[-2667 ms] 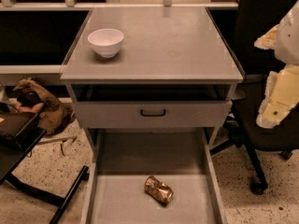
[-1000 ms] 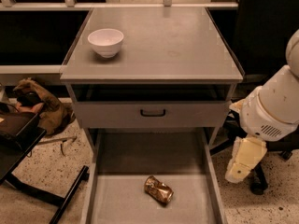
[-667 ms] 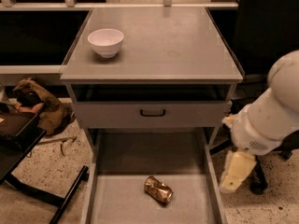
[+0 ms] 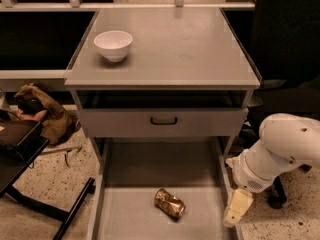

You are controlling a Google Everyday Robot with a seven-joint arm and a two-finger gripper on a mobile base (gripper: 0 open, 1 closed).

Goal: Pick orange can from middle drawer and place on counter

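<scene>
I've swung the cream two-finger gripper (image 4: 237, 210) down beside the right wall of the wide grey metal middle drawer (image 4: 131, 215); it's fully open. The dented shiny orange can (image 4: 169, 204) lies untouched inside, unmoved, so reaching in comes next.

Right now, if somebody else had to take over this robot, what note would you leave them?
The gripper is low on the right, at the right wall of the middle drawer, apart from the can.
The orange can lies on its side on the drawer bottom, near the front.
The counter has a white bowl at its left.
Done: the drawer is open.
Left: grasp the can, lift it, set it on the counter.
</scene>
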